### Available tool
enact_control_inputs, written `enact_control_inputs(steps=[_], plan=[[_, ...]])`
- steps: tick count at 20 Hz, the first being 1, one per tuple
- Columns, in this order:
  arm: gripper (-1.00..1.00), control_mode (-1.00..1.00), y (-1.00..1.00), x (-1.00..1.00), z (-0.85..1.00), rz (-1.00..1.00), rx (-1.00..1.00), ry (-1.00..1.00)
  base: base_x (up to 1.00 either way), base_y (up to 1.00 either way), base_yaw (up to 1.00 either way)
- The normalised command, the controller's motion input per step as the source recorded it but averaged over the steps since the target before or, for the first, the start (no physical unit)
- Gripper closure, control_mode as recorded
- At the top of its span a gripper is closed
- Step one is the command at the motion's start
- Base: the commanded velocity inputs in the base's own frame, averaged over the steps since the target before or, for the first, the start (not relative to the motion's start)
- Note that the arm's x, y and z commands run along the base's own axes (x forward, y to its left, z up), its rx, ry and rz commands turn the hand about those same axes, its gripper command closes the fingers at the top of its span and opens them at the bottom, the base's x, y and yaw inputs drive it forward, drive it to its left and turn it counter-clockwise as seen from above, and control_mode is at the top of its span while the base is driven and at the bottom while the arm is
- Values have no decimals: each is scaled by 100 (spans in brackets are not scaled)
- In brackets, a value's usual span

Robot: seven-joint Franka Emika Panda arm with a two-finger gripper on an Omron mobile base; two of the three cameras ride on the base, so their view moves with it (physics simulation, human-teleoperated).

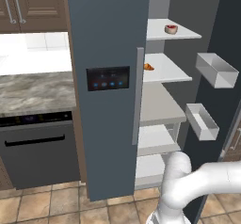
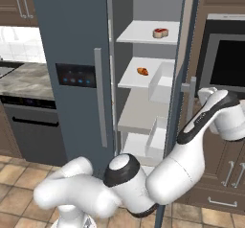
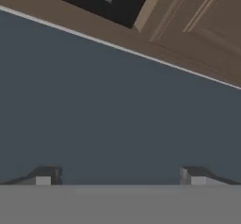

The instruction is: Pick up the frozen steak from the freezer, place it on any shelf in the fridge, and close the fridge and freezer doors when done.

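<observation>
Frozen steak (image 1: 171,28): small oval slab, dark red top, pale rim. Location: top shelf (image 1: 183,33) of the open compartment, toward its right side, lying flat, apart from all else. In the right base view it sits at (image 2: 160,32).

Orientation: long axis appears to run roughly side to side along the shelf; red face up. It is too small to tell any finer heading.

Compartment: the fridge (image 1: 162,100), judged so because its door front is plain. Its door (image 1: 221,77) stands open, white bins (image 1: 216,69) on the inner face. A tiny orange item (image 1: 148,67) lies on the shelf below.

Freezer door (image 1: 108,86): slate-blue, black dispenser panel (image 1: 108,78) with blue lights, long grey handle (image 1: 138,96). Appears shut or nearly so.

Pincer (image 3: 120,176): fingers (image 3: 44,176) spread wide, holding nothing, facing the plain slate-blue outer face of the fridge door at close range; whether they touch it cannot be told. In the right base view the arm (image 2: 210,114) reaches round the outside of that door beside its handle (image 2: 187,87).

Progress, judged: steak already placed on a fridge shelf; freezer seemingly closed. Remaining: push the fridge door shut.

Surroundings: marbled counter (image 1: 35,90) and dark dishwasher (image 1: 40,148) to the left; brown wooden cabinets (image 3: 202,25); built-in oven (image 2: 225,59) to the right; tiled floor (image 1: 42,204).
</observation>
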Motion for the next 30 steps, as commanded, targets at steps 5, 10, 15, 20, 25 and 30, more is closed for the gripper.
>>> enact_control_inputs(steps=[5,10,15,20,25,30], plan=[[-100,-100,37,60,0,11,14,0,0,0,0],[-100,-100,43,55,0,12,18,-1,0,0,0],[-100,-100,73,53,0,11,14,-4,0,0,0],[-100,-100,90,53,0,9,12,-5,0,0,0],[-100,-100,77,54,0,6,9,-5,0,0,0],[-100,-100,64,44,0,0,1,-2,0,0,0]])
